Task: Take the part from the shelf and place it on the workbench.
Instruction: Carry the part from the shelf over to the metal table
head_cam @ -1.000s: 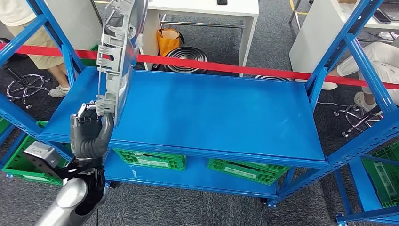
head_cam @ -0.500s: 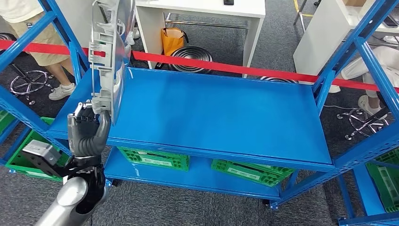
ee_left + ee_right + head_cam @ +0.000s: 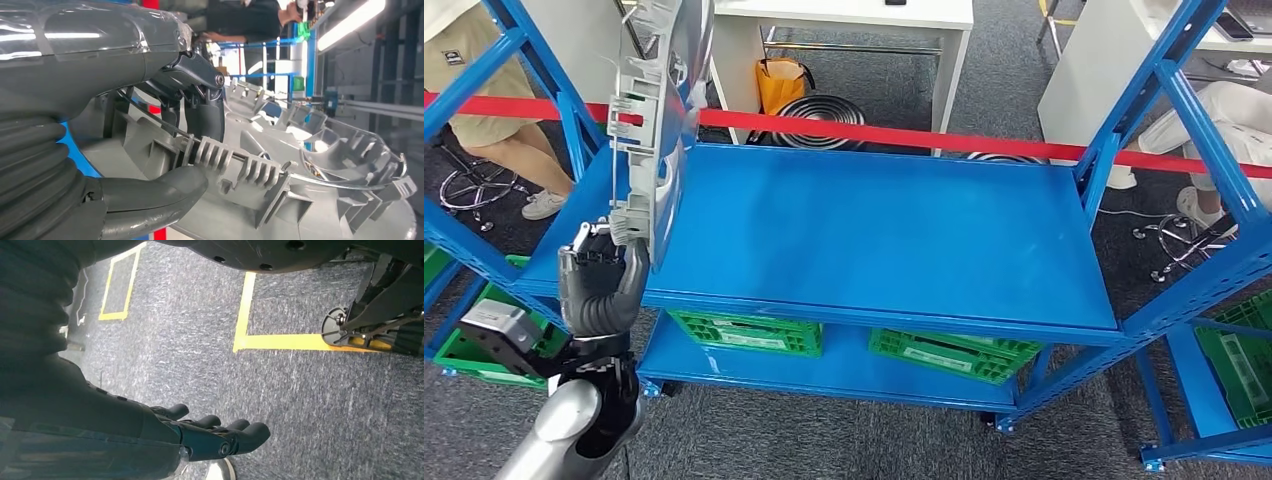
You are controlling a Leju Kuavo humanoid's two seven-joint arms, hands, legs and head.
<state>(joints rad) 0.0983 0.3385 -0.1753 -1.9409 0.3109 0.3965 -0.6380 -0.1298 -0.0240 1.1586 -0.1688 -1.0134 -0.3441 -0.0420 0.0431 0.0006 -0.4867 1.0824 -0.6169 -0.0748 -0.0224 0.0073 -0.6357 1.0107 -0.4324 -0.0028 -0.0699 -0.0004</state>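
The part (image 3: 656, 110) is a tall grey ribbed plastic panel, held upright over the left end of the blue shelf (image 3: 864, 240). My left hand (image 3: 599, 285) grips its lower edge from below. In the left wrist view the thumb (image 3: 150, 192) and dark fingers (image 3: 202, 112) clamp the part's (image 3: 280, 165) ribbed rim with a thin wire running along it. My right hand (image 3: 210, 432) hangs over grey carpet with its fingers stretched out and holds nothing.
A red tape (image 3: 944, 140) stretches behind the shelf. Green crates (image 3: 944, 355) sit on the lower level. A person's legs (image 3: 499, 140) stand at the far left, another person (image 3: 1224, 110) at the right. A white table (image 3: 854, 20) stands behind. Blue uprights (image 3: 1159, 100) frame the shelf.
The whole picture has shifted a little, so the camera moved. My left hand with the part sits slightly further left and lower in the frame.
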